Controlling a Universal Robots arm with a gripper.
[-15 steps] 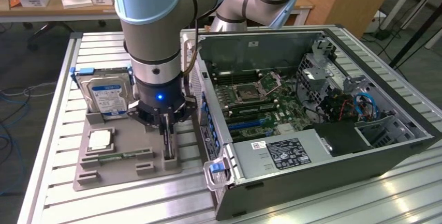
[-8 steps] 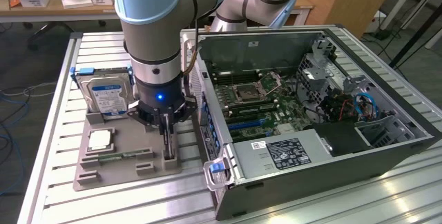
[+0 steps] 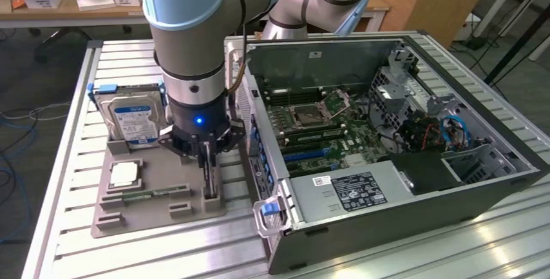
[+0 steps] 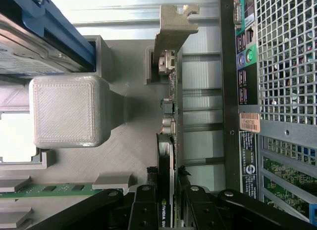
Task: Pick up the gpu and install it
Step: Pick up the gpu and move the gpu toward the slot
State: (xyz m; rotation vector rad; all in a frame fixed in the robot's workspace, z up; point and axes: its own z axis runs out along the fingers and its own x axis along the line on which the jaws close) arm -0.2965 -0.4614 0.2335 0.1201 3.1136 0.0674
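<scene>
The gpu stands on edge in a slot of the grey holder tray, close to the open computer case. In the wrist view the gpu is a thin dark board seen edge-on, with its silvery bracket at the far end. My gripper hangs straight down over the card. In the wrist view my gripper has a black finger pressed against each side of the board. The card still sits in its slot.
On the same tray stand a silver hard drive with a blue-white label, a processor chip and a green memory stick. The motherboard lies exposed inside the case, with blue slots. A desk stands behind.
</scene>
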